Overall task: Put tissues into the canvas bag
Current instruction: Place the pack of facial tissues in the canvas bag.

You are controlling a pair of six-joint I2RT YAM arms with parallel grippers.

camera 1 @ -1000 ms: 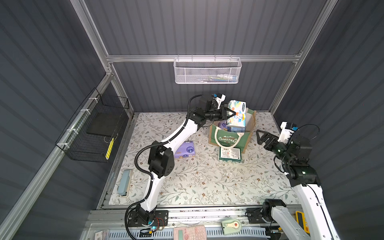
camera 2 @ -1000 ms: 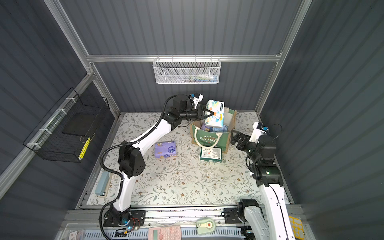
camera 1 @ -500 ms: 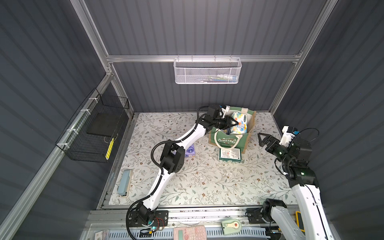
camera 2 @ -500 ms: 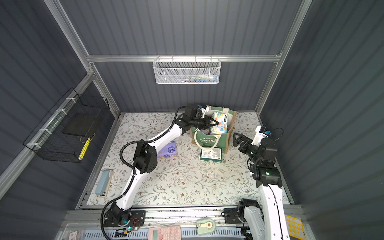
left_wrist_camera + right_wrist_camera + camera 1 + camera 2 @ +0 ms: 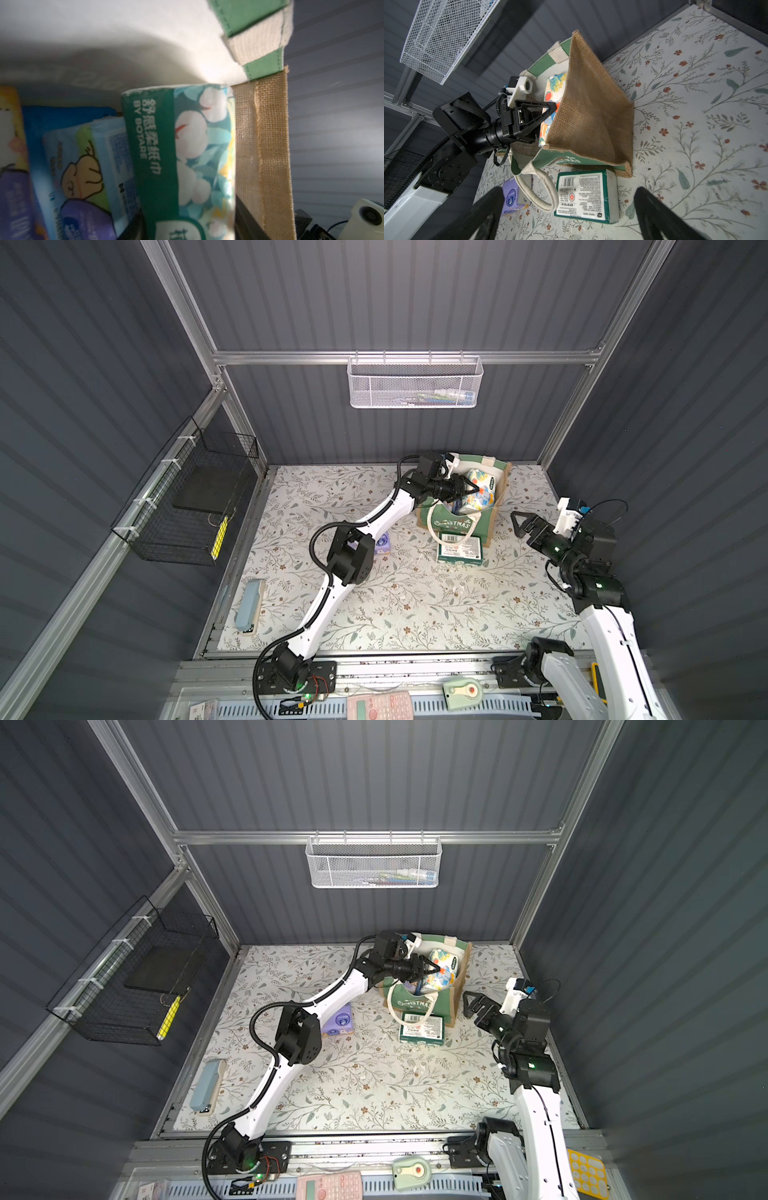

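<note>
left claw (image 5: 471,488): at bag (image 5: 455,526) mouth, straddling printed pack (image 5: 478,494); clamped or loose, cannot tell | right claw (image 5: 516,524): spread, empty | table (image 5: 415,605): green pack (image 5: 460,552) just beside bag, purple pack (image 5: 382,542) farther off | handling: likely light, soft, slick film; grip across short sides, mid-length

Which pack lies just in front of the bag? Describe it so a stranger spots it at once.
Find the green bag at the back of the floral table. Flat on the table just before its printed front lies one pack. It is dark green with a white barcode label facing up, unlike the purple pack nearer the left arm.
</note>
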